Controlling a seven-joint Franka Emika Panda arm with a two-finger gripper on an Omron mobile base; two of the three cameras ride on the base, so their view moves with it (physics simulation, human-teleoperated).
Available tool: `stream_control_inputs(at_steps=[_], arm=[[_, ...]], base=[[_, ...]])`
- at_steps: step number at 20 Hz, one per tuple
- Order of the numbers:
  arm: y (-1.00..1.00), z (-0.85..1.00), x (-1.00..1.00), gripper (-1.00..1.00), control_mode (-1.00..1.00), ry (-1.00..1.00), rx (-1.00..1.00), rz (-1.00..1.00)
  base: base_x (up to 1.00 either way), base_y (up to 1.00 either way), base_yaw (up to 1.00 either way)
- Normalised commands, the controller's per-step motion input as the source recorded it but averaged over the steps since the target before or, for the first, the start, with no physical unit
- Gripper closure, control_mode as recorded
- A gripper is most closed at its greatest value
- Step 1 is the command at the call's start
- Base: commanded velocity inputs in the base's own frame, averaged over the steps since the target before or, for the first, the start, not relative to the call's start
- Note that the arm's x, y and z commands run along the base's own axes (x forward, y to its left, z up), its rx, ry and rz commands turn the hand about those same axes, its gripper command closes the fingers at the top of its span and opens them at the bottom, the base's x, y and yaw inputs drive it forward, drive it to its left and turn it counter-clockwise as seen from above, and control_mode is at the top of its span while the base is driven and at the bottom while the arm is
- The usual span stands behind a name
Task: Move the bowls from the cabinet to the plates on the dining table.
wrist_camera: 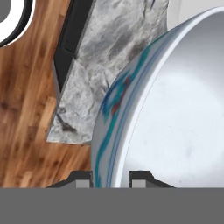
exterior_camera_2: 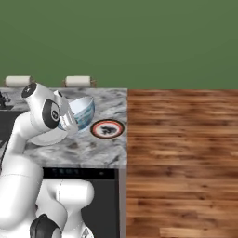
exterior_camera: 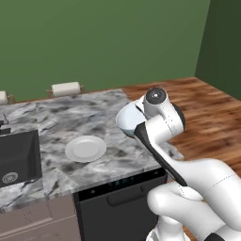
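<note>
My gripper [wrist_camera: 111, 180] is shut on the rim of a white, blue-tinted bowl [wrist_camera: 175, 109], one fingertip on each side of the wall. The bowl [exterior_camera: 127, 121] hangs tilted above the right part of the marble dining table [exterior_camera: 94, 113], close to its right edge. A plain white plate [exterior_camera: 85, 148] lies on the table to the bowl's left and nearer the front. In the right base view the bowl [exterior_camera_2: 82, 111] hovers just left of and behind a reddish-brown plate [exterior_camera_2: 107, 128]. The cabinet is in view.
A dark sink [exterior_camera: 16, 160] is set into the top at the far left. A dark appliance front [exterior_camera: 117, 202] sits under the table's front edge. Two pale chair backs [exterior_camera: 66, 88] stand behind the table. Wooden floor [exterior_camera_2: 181, 153] spreads to the right.
</note>
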Motion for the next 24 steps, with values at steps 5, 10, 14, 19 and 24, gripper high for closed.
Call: stream_control_inputs(at_steps=[5,10,14,19,24], arm=[[0.0,0.0,0.0,1.0,1.0,0.0,0.0,0.0],[0.0,0.0,0.0,1.0,1.0,0.0,0.0,0.0],[0.0,0.0,0.0,1.0,1.0,0.0,0.0,0.0],[0.0,0.0,0.0,1.0,1.0,0.0,0.0,0.0],[0.0,0.0,0.0,1.0,1.0,0.0,0.0,0.0]], base=[[0.25,0.0,-0.04],[0.36,0.0,-0.05],[0.36,0.0,-0.05],[0.31,0.0,-0.05],[0.0,0.0,0.0]])
